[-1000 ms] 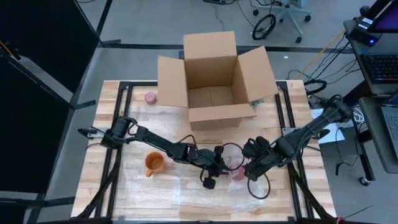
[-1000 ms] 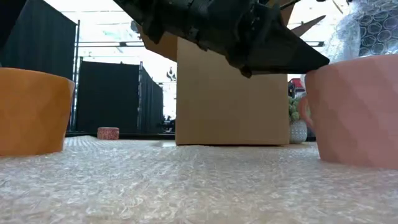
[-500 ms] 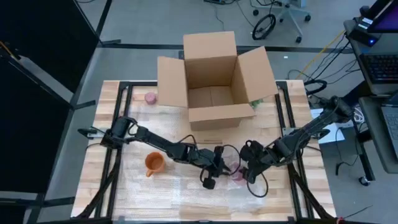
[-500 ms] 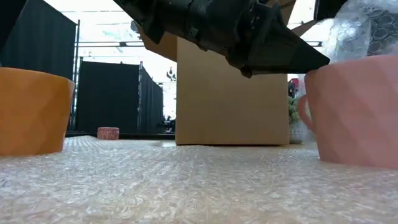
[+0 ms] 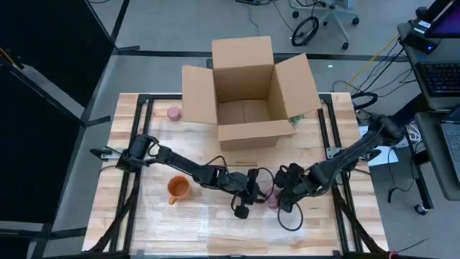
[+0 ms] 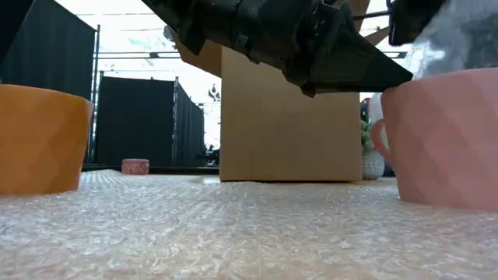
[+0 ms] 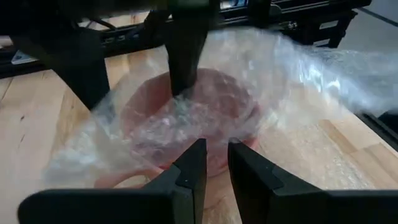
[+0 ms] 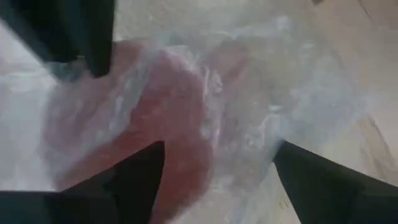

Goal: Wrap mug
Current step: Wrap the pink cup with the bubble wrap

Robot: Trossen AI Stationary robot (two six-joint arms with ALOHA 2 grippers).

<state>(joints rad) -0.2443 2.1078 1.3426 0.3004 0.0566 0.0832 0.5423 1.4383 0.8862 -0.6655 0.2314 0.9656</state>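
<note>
Just below centre of the high view, the pink mug (image 5: 272, 198) sits under bubble wrap (image 7: 261, 93) between both arms, the nearly closed left end effector (image 7: 212, 163) empty, the spread right end effector (image 8: 217, 171) closest.

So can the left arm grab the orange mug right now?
Probably not right away. The left gripper sits at the pink mug, fingers nearly shut by the bubble wrap over it. The orange mug stands uncovered beside that arm with nothing blocking it, so the arm would need to pull back first.
</note>
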